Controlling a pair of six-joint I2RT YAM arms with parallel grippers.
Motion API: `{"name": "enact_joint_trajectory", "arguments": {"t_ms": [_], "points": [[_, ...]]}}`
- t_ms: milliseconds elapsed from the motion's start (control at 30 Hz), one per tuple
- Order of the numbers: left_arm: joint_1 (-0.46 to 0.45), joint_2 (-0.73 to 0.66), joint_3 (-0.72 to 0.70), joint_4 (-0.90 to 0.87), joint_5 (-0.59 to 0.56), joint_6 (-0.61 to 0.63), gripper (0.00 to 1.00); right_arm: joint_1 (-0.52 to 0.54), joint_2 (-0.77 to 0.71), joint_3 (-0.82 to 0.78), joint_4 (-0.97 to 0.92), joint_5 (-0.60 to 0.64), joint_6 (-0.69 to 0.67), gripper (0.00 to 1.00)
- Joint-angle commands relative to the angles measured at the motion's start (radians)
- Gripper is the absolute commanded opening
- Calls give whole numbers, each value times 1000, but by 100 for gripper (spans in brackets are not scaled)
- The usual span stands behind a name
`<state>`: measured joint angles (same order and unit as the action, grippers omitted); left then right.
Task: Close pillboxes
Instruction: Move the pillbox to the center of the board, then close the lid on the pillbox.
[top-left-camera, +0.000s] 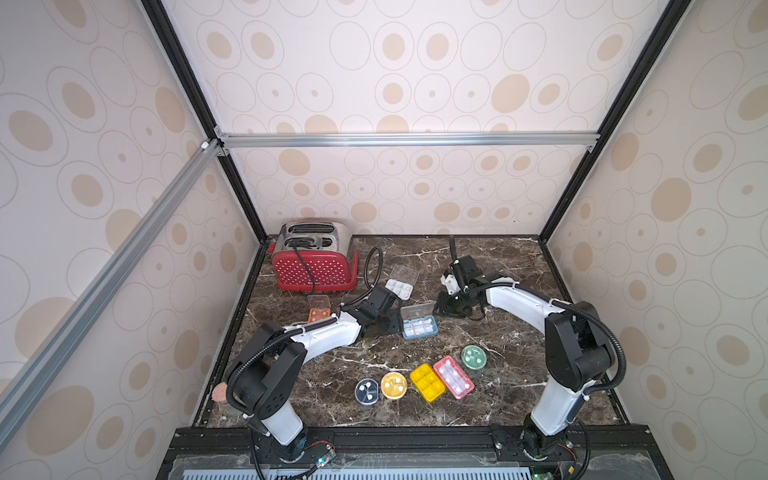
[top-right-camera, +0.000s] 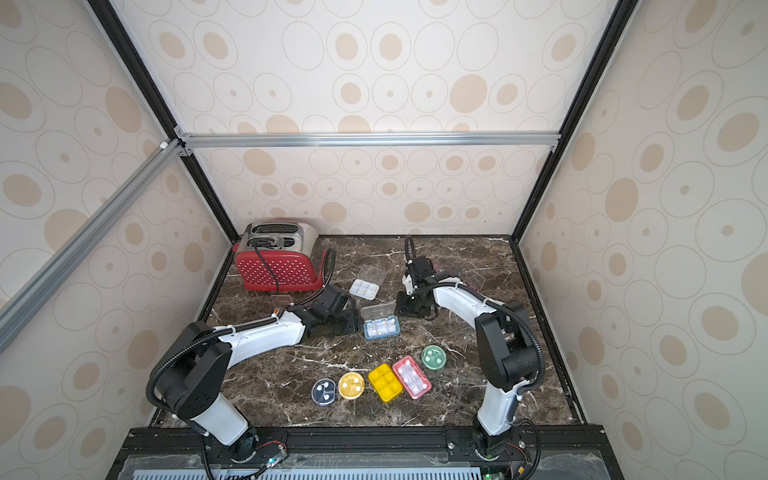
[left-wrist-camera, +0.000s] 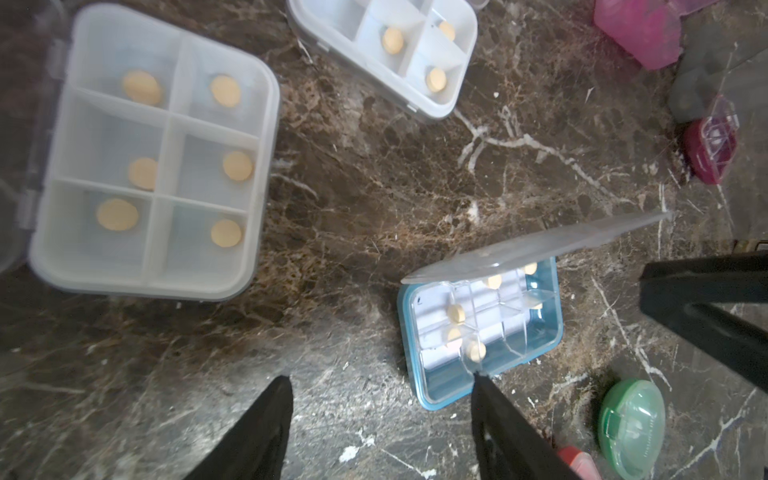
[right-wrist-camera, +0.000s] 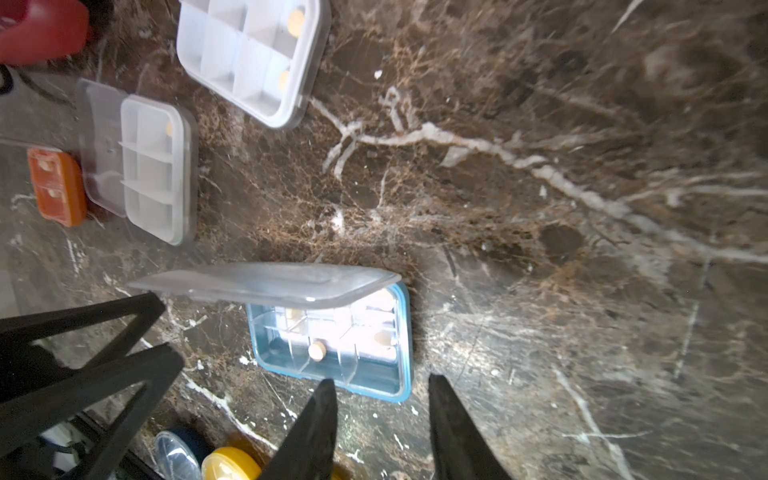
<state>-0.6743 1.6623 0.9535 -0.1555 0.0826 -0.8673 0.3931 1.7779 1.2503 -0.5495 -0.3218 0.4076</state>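
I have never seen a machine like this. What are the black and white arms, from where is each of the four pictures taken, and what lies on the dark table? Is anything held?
These are two robot arms, each ending in a two-fingered gripper. Two pictures look down from above on the whole marble table; the other two come from a camera on each wrist, where the left gripper and the right gripper show as black fingers. Both are open and hold nothing. Between them lies a blue pillbox, its clear lid half raised. Farther back are an open white pillbox, an orange pillbox and a red toaster. Nearer the arms' bases lies a row of five more pillboxes.
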Motion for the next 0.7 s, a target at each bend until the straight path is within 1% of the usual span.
{"name": "enact_joint_trajectory", "arguments": {"t_ms": [0,67,133,200,367,500,567,667], "points": [[-5,33,3,63,44,-39,61,-25,-10,22,6,-52,-3,40],[-5,53,3,82,66,-43,58,-45,13,65,-19,-80,-24,42],[-5,57,-4,94,70,-52,57,-66,37,95,-26,-117,-22,50],[-5,57,-17,108,66,-62,56,-81,58,118,-26,-151,-20,53],[-5,83,0,108,76,-62,52,-86,123,187,-27,-154,12,61],[-5,106,1,131,100,-74,47,-86,163,212,2,-154,50,63],[-5,103,-8,136,100,-79,46,-86,170,218,15,-156,65,63],[-4,106,-12,139,93,-84,45,-85,179,226,13,-157,68,60]]}}
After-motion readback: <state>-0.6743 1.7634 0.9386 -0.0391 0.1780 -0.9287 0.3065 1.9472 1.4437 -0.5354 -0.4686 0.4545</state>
